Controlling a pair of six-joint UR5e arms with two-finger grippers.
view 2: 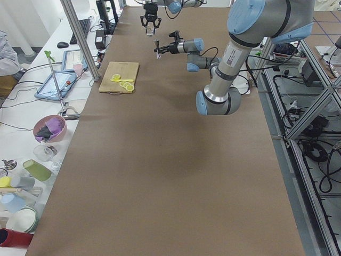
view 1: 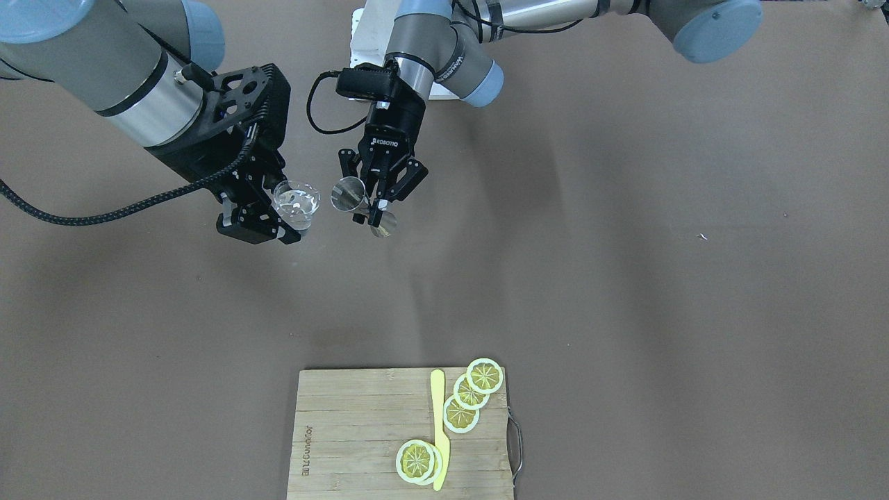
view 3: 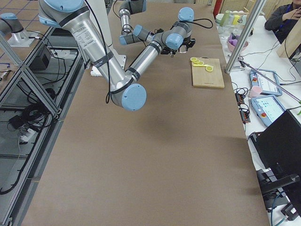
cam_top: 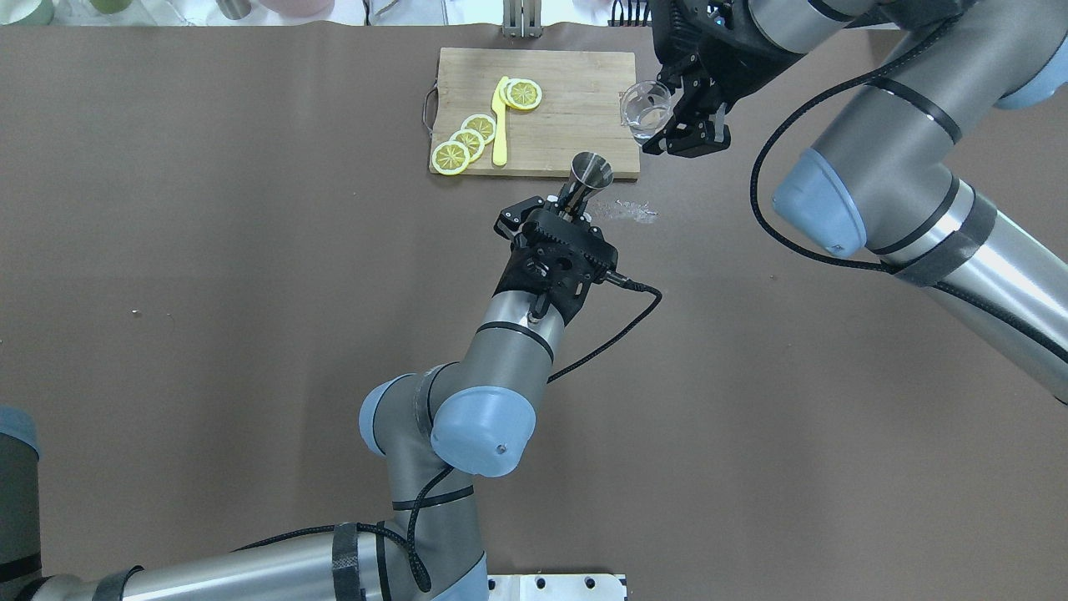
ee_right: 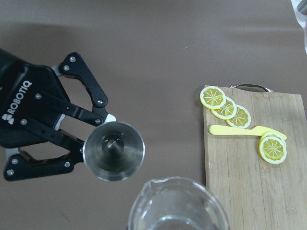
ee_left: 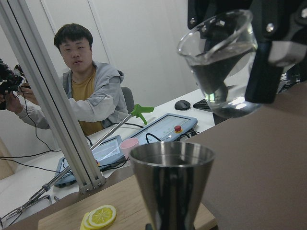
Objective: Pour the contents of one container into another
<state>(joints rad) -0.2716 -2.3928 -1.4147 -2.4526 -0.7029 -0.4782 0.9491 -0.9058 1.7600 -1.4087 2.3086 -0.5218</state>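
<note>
Front view: left gripper (view 1: 370, 210) clamped round the jigger (view 1: 349, 194) at its waist, right gripper (view 1: 276, 221) grasping the glass (view 1: 296, 203), both held above the table (view 1: 625, 278); overhead: jigger and glass apart; right wrist: their rims near, not touching

Long brown-covered table (view 2: 160, 176), white side bench (view 2: 16, 114) along its edge, aluminium frame post (view 2: 80, 37) beside it, plain white wall (ee_left: 144, 43) behind a grey office chair (ee_left: 127, 98), grey floor (view 2: 330, 224) under metal racking (view 2: 314, 114), even indoor light, soft shadows
</note>
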